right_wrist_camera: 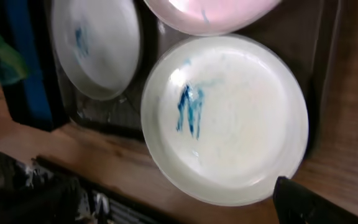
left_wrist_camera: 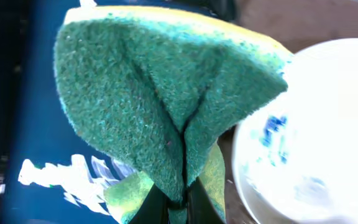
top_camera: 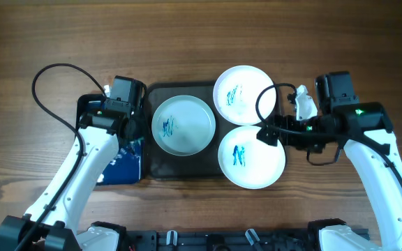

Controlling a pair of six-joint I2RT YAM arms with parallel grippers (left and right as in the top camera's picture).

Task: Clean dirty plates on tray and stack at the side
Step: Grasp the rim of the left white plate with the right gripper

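Three white plates carry blue scribbles: one (top_camera: 183, 124) lies inside the dark grey tray (top_camera: 160, 163), one (top_camera: 245, 94) overlaps its far right corner, and one (top_camera: 251, 157) overlaps its near right corner. My left gripper (top_camera: 128, 130) is at the tray's left edge, shut on a folded green and yellow sponge (left_wrist_camera: 166, 106); its jaws (left_wrist_camera: 179, 208) pinch the fold, with the left plate (left_wrist_camera: 316, 137) beside it. My right gripper (top_camera: 268, 132) hovers between the two right plates. In the right wrist view both fingers show, one by the rim of the near plate (right_wrist_camera: 225, 118).
A glossy blue tray (top_camera: 123, 164) lies left of the grey tray, under my left arm, and shows in the left wrist view (left_wrist_camera: 30, 112). A white part of my gripper shows by my right wrist. Bare wooden table lies right of the plates.
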